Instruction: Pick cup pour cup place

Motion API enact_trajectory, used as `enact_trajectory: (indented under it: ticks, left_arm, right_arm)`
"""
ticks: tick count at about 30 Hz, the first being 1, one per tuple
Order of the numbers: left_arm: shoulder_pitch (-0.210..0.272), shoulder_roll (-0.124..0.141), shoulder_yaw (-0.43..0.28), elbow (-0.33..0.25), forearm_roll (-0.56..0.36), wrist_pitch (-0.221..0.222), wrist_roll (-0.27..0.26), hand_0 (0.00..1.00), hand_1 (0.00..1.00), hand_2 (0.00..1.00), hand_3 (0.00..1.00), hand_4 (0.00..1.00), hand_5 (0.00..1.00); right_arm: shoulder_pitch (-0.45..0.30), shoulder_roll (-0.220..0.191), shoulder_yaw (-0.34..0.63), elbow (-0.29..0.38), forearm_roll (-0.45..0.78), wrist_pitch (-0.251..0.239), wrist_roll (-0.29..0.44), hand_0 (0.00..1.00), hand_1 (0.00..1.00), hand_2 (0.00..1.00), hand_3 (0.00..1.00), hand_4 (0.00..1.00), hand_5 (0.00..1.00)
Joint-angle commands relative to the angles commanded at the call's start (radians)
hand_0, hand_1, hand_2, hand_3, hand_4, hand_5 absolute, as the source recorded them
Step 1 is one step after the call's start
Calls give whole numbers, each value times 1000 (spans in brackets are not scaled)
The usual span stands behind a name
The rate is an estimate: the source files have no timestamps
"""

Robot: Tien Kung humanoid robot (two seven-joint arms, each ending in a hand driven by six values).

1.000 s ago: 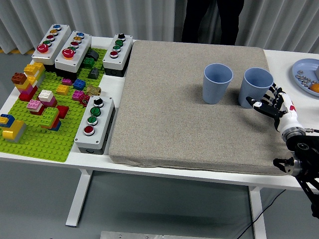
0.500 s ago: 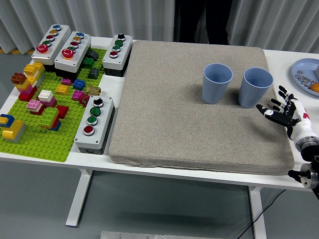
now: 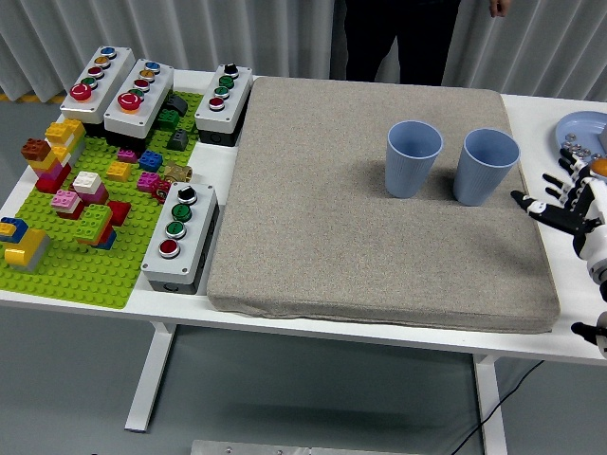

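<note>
Here the right hand [image 3: 567,202] sits at the picture's right edge, just off the right border of the grey mat [image 3: 379,190], its black and white fingers [image 3: 529,202] spread and holding nothing. The fingertips point toward the mat and stand a little apart from the nearest cup. Only the hand and a short part of the wrist show; the rest of the arm is cut off by the frame.

Just left of the hand, the right blue cup [image 3: 486,166] stands upright on the mat near its right edge, open mouth up. Beside it, with a narrow gap between the two, the left blue cup [image 3: 413,157] also stands upright. Both are the same pale blue, ribbed, and rest on the far half of the mat. I cannot tell whether either holds anything.

Behind the hand, at the right edge of the white table [image 3: 114,289], a blue plate [image 3: 577,128] carries small metal pieces and something orange, partly hidden.

Left of the mat, four grey button boxes surround a green brick baseplate [image 3: 81,256] covered with coloured bricks; the nearest button box [image 3: 179,235] lies right against the mat's left edge.

At the far side a person [image 3: 394,38] in dark clothing stands before the curtain.
</note>
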Motion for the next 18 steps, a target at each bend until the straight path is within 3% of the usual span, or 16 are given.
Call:
enact_trajectory:
  ticks: [11, 18]
  left_arm:
    - [-7, 7, 6, 0, -4, 0, -1, 780, 792, 841, 745, 511, 953]
    - [-8, 8, 9, 0, -5, 1, -1, 780, 792, 841, 745, 509, 950]
  right_arm:
    - [221, -104, 36, 14, -28, -2, -18, 903, 857, 963, 925, 895, 297]
    - [277, -121, 49, 12, -41, -13, -13, 904, 854, 960, 913, 890, 291]
